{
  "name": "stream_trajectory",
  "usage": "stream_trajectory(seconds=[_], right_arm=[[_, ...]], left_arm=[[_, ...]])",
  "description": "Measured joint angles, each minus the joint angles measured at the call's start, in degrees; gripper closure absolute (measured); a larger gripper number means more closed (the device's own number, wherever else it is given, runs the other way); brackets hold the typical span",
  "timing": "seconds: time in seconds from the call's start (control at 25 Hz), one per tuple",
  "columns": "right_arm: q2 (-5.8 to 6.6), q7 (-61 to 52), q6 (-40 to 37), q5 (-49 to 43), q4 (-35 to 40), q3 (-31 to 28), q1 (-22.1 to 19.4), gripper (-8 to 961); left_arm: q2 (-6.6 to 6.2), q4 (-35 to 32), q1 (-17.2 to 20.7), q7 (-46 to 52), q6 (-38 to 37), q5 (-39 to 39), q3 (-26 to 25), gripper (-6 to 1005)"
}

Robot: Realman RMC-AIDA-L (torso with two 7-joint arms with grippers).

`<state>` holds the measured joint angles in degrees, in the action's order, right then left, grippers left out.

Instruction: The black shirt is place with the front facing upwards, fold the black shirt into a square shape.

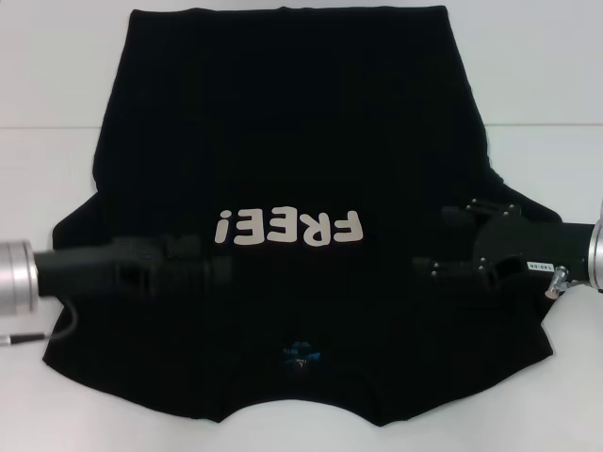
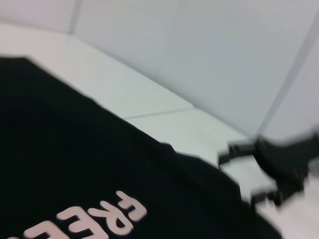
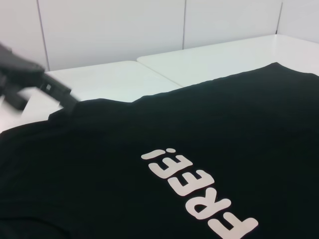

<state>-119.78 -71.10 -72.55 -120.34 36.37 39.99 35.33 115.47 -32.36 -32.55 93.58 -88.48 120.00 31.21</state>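
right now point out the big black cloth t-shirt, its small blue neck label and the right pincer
big black cloth T-shirt [image 1: 283,122], head view, plain front panel.
small blue neck label [image 1: 301,352], head view, label's middle.
right pincer [image 1: 441,241], head view, gap between its open fingertips.

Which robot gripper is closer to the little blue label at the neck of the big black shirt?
The left gripper. It hovers over the black cloth T-shirt just up and left of the small blue neck label. The right gripper, fingers open, sits farther off toward the shirt's right side.
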Motion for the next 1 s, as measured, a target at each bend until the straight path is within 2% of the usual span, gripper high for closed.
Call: stream_trajectory(seconds=[0.16,0.32,0.44,0.6,0.72,1.0], right_arm=[[0.00,0.0,0.2,0.0,0.0,0.0,0.1,6],[0.00,-0.1,0.3,0.0,-0.1,0.0,0.1,6],[-0.01,-0.4,0.9,-0.1,-0.2,0.2,0.1,6],[-0.09,-0.9,2.1,-0.1,-0.2,1.8,0.2,6],[-0.10,-0.9,2.8,-0.2,-0.4,3.3,0.3,6],[-0.10,-0.9,3.4,-0.2,-0.8,3.8,0.9,6]], left_arm=[[-2.35,-1.5,-2.0,20.2,-0.6,0.5,-0.3,106],[-4.39,-5.7,-3.4,36.4,-0.2,4.5,-0.4,113],[-5.95,-8.9,-5.1,43.4,1.1,12.3,-0.1,118],[-7.48,-9.6,-6.9,47.6,4.2,22.5,0.2,125],[-7.93,-9.0,-6.8,49.5,6.9,24.0,0.2,130],[-7.95,-4.9,-6.6,52.9,13.3,29.4,0.4,142]])
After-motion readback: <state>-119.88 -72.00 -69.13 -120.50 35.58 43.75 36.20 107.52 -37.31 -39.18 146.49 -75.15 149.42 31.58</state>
